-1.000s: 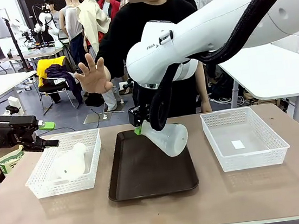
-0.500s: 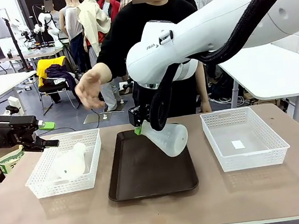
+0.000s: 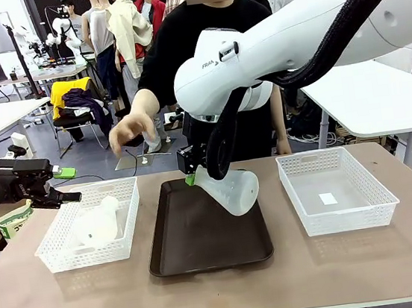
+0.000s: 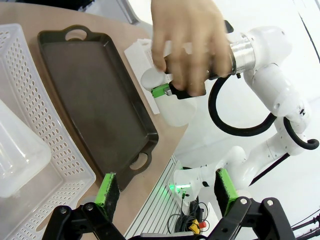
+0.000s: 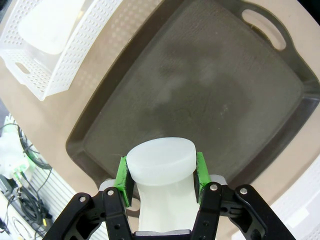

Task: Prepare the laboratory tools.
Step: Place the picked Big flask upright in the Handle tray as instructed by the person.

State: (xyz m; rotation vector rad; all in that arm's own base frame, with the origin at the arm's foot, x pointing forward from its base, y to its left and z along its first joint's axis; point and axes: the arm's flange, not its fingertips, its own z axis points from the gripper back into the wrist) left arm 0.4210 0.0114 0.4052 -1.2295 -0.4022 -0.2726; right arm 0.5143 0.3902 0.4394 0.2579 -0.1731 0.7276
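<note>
Frosted-white conical flask (image 3: 234, 189) is hanging tilted over the dark brown rectangular tray (image 3: 195, 249), clamped in the right gripper's (image 5: 161, 176) fingers — not yet down; the second flask (image 3: 98, 223) is waiting in the left-edge white mesh basket (image 3: 54, 261), left gripper's (image 3: 67, 184) fingers spread empty.

you have a tan table (image 3: 398, 250) stretching across the front view, its near edge gently rounded. three things sit directly on it in a row. the left mesh basket (image 3: 83, 259) is toward the robot's left, the dark brown tray (image 3: 194, 238) is in the middle with its long side running away from the robot, and the right mesh basket (image 3: 349, 219) is toward the right. the tray is near each basket but touches neither. bare tabletop shows in front of all three.
</note>
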